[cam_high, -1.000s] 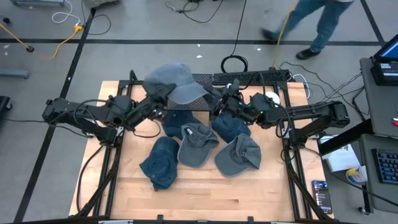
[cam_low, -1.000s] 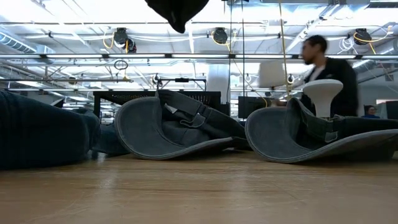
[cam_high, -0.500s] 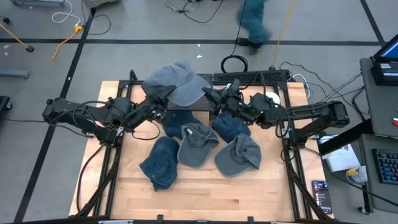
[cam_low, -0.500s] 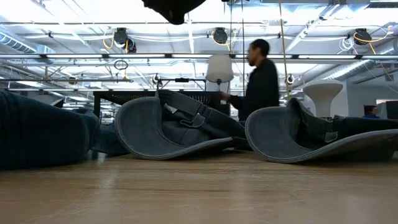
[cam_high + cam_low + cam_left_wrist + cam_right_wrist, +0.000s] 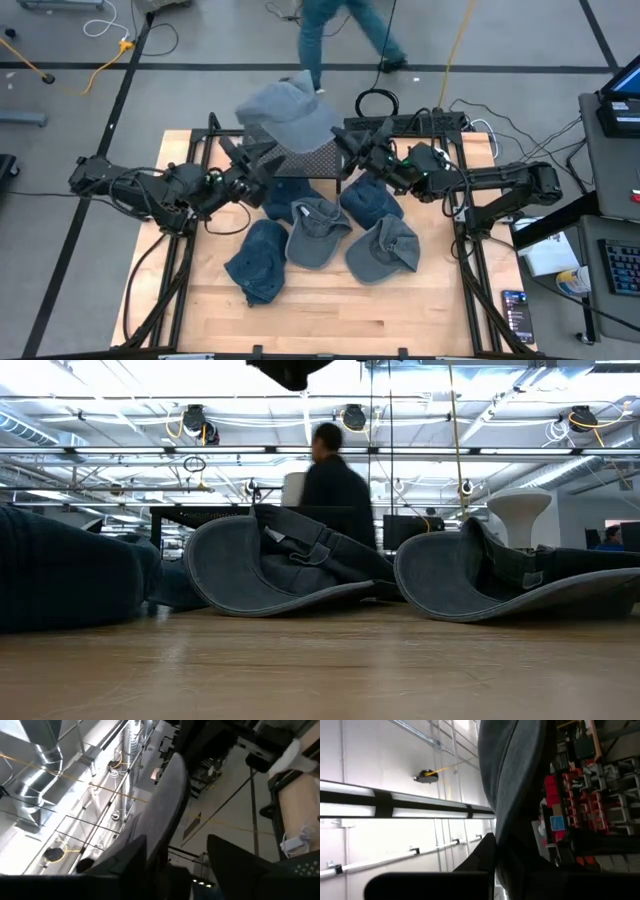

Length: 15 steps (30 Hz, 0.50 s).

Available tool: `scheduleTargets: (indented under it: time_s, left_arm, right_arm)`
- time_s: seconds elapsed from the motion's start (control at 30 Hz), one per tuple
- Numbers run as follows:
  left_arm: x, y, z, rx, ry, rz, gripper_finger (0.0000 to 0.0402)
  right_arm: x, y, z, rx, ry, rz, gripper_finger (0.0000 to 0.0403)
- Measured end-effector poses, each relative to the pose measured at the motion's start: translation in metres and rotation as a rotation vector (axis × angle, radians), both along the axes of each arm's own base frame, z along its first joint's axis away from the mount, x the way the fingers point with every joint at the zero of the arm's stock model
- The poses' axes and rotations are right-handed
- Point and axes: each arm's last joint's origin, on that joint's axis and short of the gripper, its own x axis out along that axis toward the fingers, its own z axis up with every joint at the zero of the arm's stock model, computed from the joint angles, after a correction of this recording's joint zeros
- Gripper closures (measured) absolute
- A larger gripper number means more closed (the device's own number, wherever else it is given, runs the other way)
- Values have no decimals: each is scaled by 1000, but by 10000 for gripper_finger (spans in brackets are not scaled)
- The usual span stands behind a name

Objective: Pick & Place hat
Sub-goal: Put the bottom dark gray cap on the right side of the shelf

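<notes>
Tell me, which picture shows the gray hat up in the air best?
The high view: the whole gray hat shows above the table's back edge, the right gripper shut on it. The wrist views show only close gray cloth; the low view shows just a dark bit at the top.

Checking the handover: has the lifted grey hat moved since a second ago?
Yes. The grey hat has shifted toward the table's far edge, now overhanging the floor beyond.

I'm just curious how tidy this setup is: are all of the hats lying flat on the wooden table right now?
No, the light grey hat is lifted up between the two arms, above the far edge of the table.
</notes>
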Motion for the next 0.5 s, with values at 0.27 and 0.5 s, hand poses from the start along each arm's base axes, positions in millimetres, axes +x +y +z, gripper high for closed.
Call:
scheduleTargets:
  time_s: [0.27, 0.5]
  left_arm:
    - [-15, -7, 22, -248, -360, 28, 101]
    - [-37, -11, 31, -467, -529, 8, 72]
  right_arm:
    - [-1, -12, 2, -159, 26, 29, 397]
    - [-7, -25, 7, -385, 61, 99, 397]
